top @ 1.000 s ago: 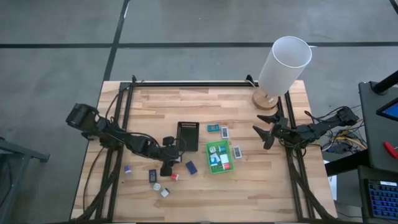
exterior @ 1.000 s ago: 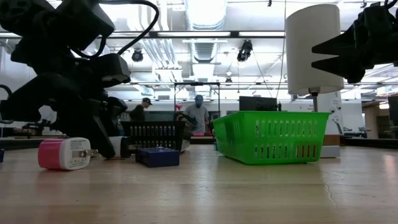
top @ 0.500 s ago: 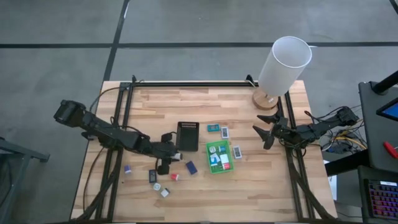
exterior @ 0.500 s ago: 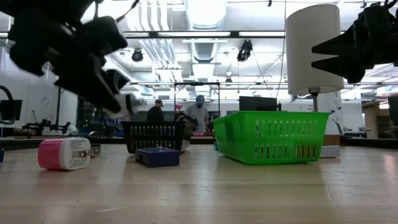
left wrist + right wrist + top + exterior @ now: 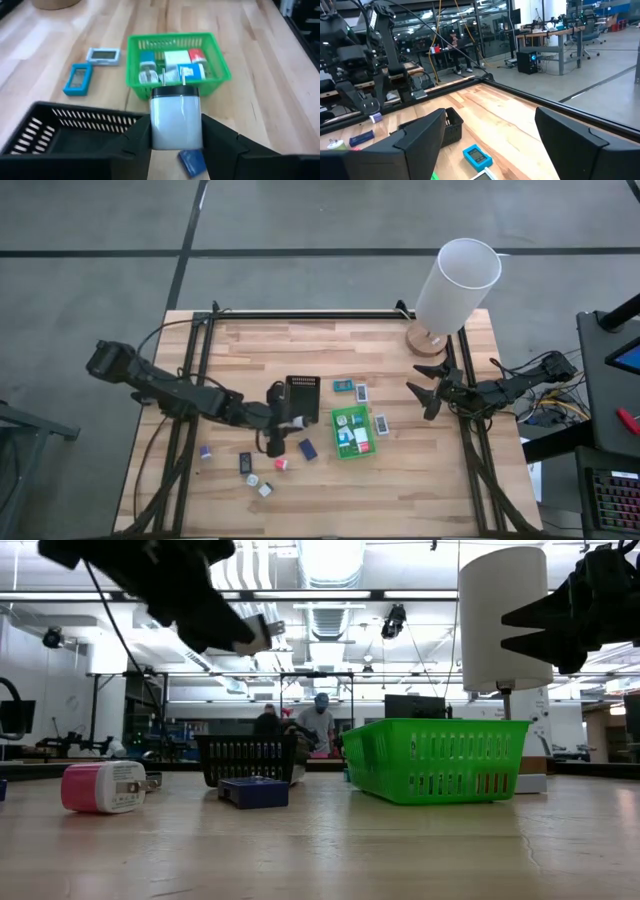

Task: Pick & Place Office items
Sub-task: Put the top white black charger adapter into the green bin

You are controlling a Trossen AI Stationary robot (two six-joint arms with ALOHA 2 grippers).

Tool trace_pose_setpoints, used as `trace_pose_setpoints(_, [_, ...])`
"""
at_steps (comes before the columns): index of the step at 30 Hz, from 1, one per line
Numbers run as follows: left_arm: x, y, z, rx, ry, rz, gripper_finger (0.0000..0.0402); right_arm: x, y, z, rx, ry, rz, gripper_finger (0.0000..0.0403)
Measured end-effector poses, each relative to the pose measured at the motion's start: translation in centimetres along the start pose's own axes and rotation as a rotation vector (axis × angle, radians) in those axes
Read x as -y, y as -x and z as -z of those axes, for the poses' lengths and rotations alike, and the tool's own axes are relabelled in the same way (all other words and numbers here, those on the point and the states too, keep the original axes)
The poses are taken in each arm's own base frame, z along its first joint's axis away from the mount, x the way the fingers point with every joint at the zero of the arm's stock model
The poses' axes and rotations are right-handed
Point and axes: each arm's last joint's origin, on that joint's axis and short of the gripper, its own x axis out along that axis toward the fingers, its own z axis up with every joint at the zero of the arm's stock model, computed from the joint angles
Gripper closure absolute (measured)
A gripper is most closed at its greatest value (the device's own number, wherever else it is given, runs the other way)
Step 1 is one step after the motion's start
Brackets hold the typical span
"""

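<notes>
Between the left gripper's (image 5: 176, 145) two dark fingers sits a white plug block (image 5: 176, 120), pinched on both sides with its two metal prongs pointing away. It is held up off the table, just beside the black tray (image 5: 302, 398). A dark blue piece (image 5: 192, 161) lies on the wood below. Farther on, the green tray (image 5: 220, 65) holds several small pieces. Far off by the table's right edge, the right gripper (image 5: 432, 392) waits with its fingers spread wide.

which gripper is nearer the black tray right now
Left. The left gripper holds a white plug beside the black tray; the right gripper waits past the green basket.
</notes>
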Motion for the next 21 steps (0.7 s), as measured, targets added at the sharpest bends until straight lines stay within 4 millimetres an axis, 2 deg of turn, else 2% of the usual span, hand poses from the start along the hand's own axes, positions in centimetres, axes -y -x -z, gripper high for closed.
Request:
trace_pose_setpoints(8, [-0.6,-2.6,-2.2,-0.02,0.024,-0.068,0.0256,0.0,0.0,0.0,-0.004,0.005,0.0,0.0106])
trace_pose_setpoints(13, [-1.0,-5.3,-3.2,-0.05,0.004,-0.082,0.0257,0.0,-0.1,0.1,-0.009,0.01,0.002,0.0099])
trace_pose_setpoints(21, [-0.5,-9.8,-4.9,-0.085,-0.088,-0.03,0.0253,0.0,-0.1,0.1,-0.008,0.01,0.001,0.0092])
